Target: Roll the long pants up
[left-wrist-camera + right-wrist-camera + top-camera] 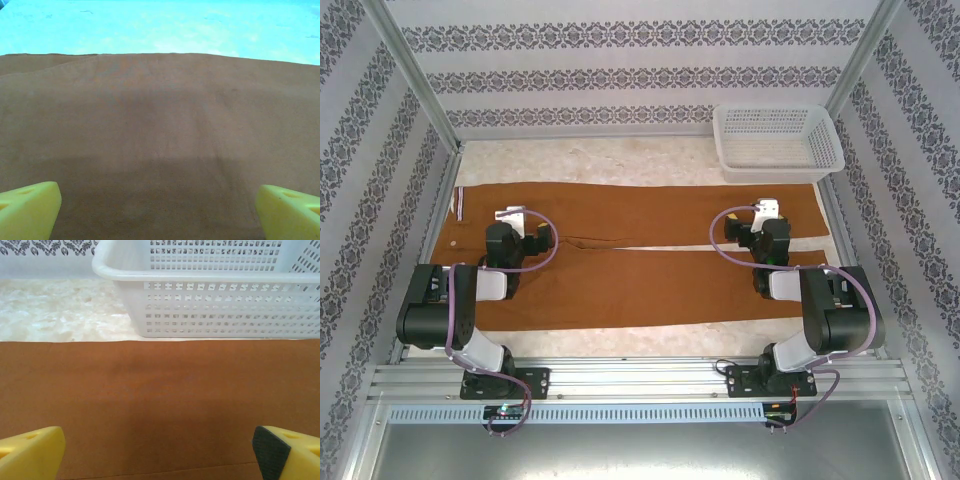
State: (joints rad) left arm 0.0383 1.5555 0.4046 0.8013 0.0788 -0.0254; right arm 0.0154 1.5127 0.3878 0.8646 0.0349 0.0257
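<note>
The long pants point(640, 220) lie flat across the table, rust-brown, waist at the left with a small pale button point(455, 243), both legs stretching right. My left gripper point(512, 215) hovers over the waist end, open, its yellow fingertips point(27, 210) wide apart above bare cloth point(160, 140). My right gripper point(768, 210) hangs over the far leg near the cuffs, open too, with yellow fingertips point(30, 452) spread above the cloth point(160, 400). Nothing is between either pair of fingers.
A white mesh basket point(778, 142) stands at the back right, just beyond the far leg's edge; its wall point(220, 310) fills the top of the right wrist view. Patterned walls enclose the table on three sides.
</note>
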